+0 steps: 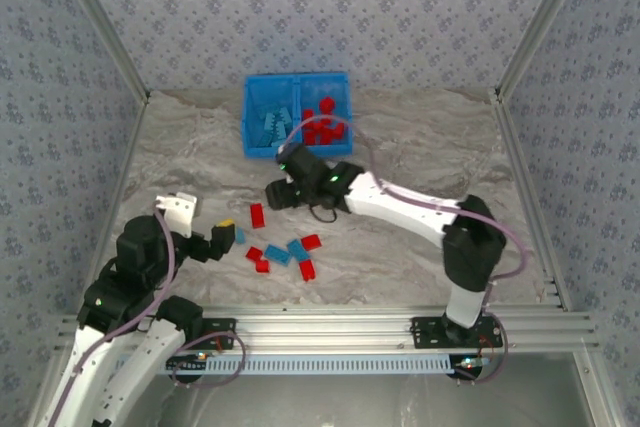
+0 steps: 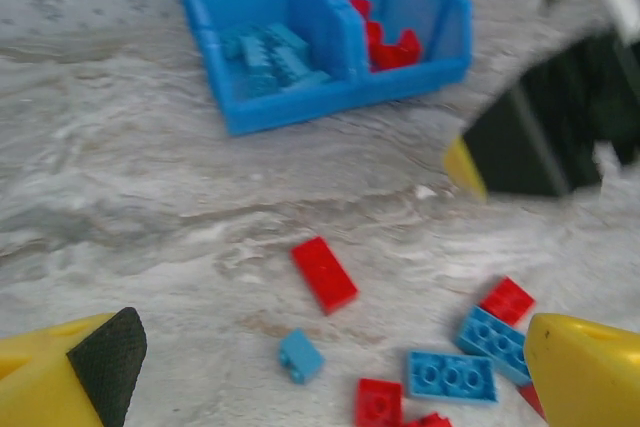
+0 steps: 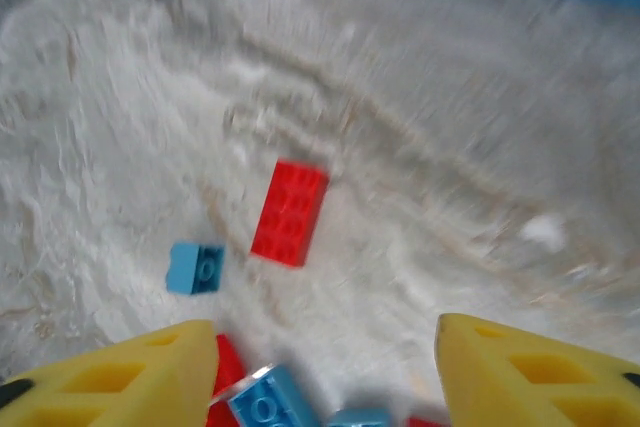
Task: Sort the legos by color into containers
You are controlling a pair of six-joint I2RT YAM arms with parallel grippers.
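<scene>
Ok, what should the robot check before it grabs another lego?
1. Right gripper open and empty: ok.
2. Left gripper open and empty: ok.
3. Lone red lego lying flat, apart from the others: ok.
4. Red compartment has room: ok.
5. Everything sorted: not ok; loose legos lie on the table.
6. Right gripper's height above the table: still high.

Bin sits far-centre on table, bricks inside both its compartments. Loose bricks lie well in front of bin, slightly to its left.
</scene>
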